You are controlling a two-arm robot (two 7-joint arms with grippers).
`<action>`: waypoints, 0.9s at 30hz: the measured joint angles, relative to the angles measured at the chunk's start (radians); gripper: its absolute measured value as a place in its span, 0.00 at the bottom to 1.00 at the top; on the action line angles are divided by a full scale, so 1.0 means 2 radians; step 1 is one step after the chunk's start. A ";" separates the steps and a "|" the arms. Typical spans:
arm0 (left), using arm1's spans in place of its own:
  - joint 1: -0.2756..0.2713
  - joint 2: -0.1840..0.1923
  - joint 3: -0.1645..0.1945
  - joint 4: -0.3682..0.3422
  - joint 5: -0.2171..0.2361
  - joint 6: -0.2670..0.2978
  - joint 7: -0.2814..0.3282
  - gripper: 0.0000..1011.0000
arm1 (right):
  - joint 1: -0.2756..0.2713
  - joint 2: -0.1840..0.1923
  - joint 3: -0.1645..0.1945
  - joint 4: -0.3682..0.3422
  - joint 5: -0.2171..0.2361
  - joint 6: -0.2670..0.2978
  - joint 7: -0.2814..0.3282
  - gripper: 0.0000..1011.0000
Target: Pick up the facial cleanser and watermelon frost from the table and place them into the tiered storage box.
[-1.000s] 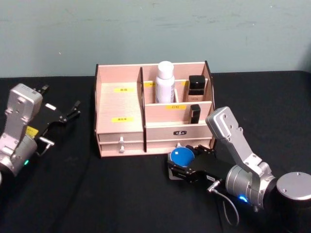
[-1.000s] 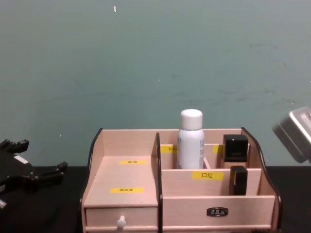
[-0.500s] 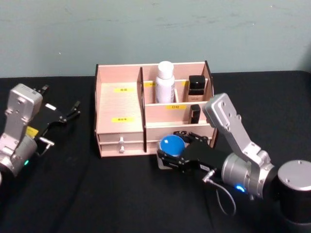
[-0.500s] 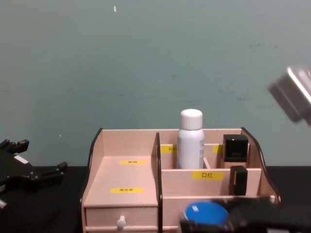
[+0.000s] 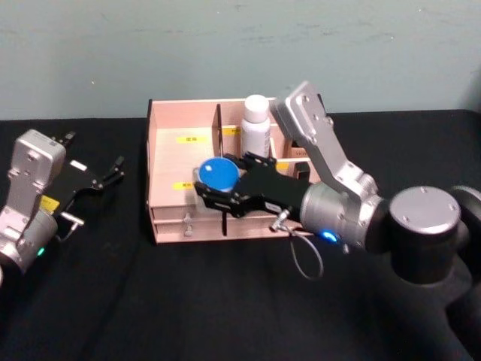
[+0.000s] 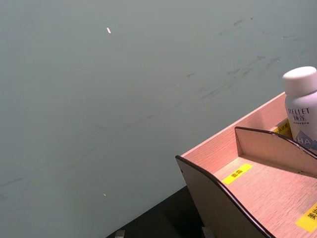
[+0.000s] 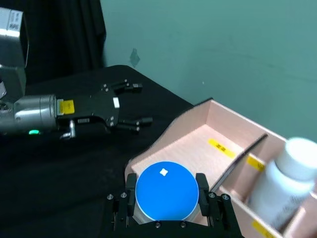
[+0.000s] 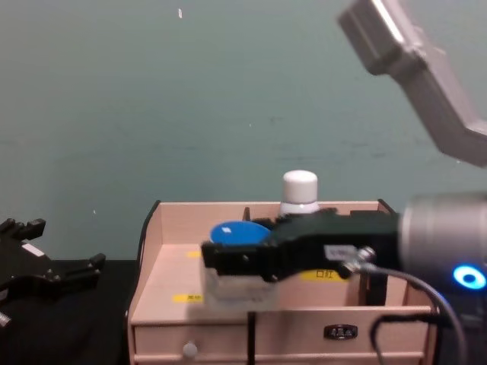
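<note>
My right gripper (image 5: 214, 186) is shut on a round blue-lidded jar (image 5: 218, 171), which I take to be the watermelon frost. It holds the jar in the air over the left stepped compartment of the tiered storage box (image 5: 169, 154). In the right wrist view the jar (image 7: 167, 194) sits between the two black fingers (image 7: 130, 193), with the box (image 7: 198, 134) beyond it. A white bottle (image 5: 255, 120), apparently the facial cleanser, stands upright in a back compartment. My left gripper (image 5: 113, 169) is held open just above the table, left of the box.
Two dark, boxy items (image 5: 304, 171) stand in the right compartments behind my right arm. A small drawer with a white knob (image 5: 188, 223) is at the box's lower left. Black cloth (image 5: 150, 301) covers the table, and a teal wall stands behind.
My right gripper has lifted the blue-lidded jar from the table in front of the box, up and to the left, until it hangs over the left compartment. The left arm has not moved.
</note>
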 joint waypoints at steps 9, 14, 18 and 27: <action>0.000 0.000 0.000 0.000 0.000 0.000 0.000 0.99 | 0.054 -0.028 -0.025 0.057 0.000 -0.006 0.001 0.71; 0.000 0.000 0.000 0.000 0.000 0.000 0.000 0.99 | 0.076 -0.040 -0.036 0.089 -0.006 -0.011 0.001 0.71; 0.000 0.000 0.000 0.000 0.000 0.000 0.000 0.99 | 0.090 -0.050 -0.041 0.114 -0.010 -0.016 0.001 0.71; 0.000 0.000 0.000 0.000 0.000 0.000 0.000 0.99 | 0.118 -0.070 -0.045 0.165 -0.021 -0.026 -0.005 0.71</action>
